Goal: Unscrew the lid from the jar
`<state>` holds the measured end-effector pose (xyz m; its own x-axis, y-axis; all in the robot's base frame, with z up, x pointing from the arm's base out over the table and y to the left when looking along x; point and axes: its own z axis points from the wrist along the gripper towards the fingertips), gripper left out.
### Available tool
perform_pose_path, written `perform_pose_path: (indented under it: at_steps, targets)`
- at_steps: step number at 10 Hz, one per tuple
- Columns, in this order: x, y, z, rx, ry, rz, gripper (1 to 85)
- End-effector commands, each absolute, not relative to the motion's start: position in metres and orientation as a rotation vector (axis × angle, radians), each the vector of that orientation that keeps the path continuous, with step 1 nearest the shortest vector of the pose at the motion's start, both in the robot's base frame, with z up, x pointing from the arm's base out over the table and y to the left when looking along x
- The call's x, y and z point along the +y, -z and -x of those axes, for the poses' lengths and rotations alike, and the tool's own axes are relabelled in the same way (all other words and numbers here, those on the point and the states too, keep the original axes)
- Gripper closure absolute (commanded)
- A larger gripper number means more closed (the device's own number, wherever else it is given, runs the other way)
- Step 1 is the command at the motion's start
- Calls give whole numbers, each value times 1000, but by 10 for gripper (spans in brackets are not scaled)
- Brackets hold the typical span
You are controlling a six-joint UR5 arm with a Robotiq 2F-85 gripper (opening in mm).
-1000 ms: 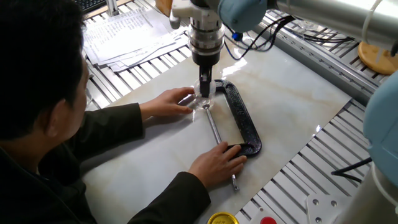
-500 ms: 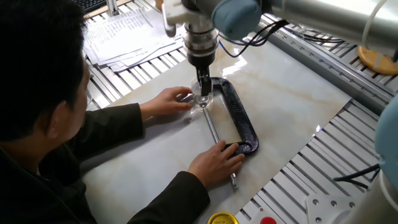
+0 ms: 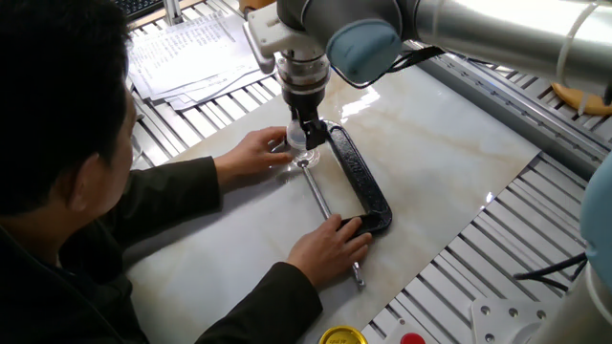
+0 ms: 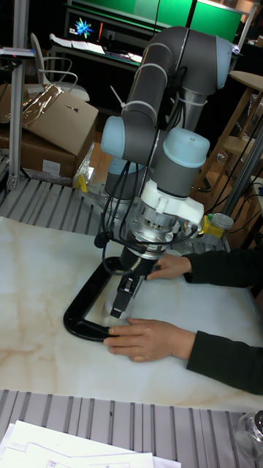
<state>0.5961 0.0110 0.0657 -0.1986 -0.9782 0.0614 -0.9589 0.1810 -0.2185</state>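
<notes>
The tiny clear jar stands on the marble table, held in the jaw of a black C-clamp. My gripper comes straight down onto the jar's top, its fingers shut on the small clear lid, which they mostly hide. One of the person's hands steadies the jar from the left; the other hand presses on the clamp's screw end. In the tall fixed view my gripper reaches down inside the clamp, where the jar is barely visible.
The person leans over the table's left side. Papers lie at the back left. A yellow lid and a red cap sit at the front edge. A cardboard box stands behind the table.
My gripper, the jar and the clamp have all shifted a little to the left and toward the back. The wrist has turned. Both hands moved along with the clamp.
</notes>
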Motion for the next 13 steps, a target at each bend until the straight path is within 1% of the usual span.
perform_pose_path:
  at_steps: [1, 2, 3, 4, 5, 6, 7, 8, 10, 12, 13]
  targets:
    - [13, -75, -595, 2165, 276, 2059, 847]
    - [21, -70, -592, 2160, 219, 2021, 843]
    - [25, -66, -588, 2186, 171, 1973, 760]
    - [34, -63, -586, 2182, 102, 1928, 607]
    - [32, -62, -586, 2168, 77, 1939, 510]
    - [25, -66, -590, 2143, 93, 1972, 347]
    - [19, -66, -590, 2123, 87, 2007, 260]
    - [18, -66, -591, 2108, 80, 2023, 120]
    - [18, -65, -592, 2101, 78, 2039, 47]
    - [18, -66, -591, 2123, 78, 2024, 40]
    - [19, -67, -587, 2152, 58, 2000, 20]
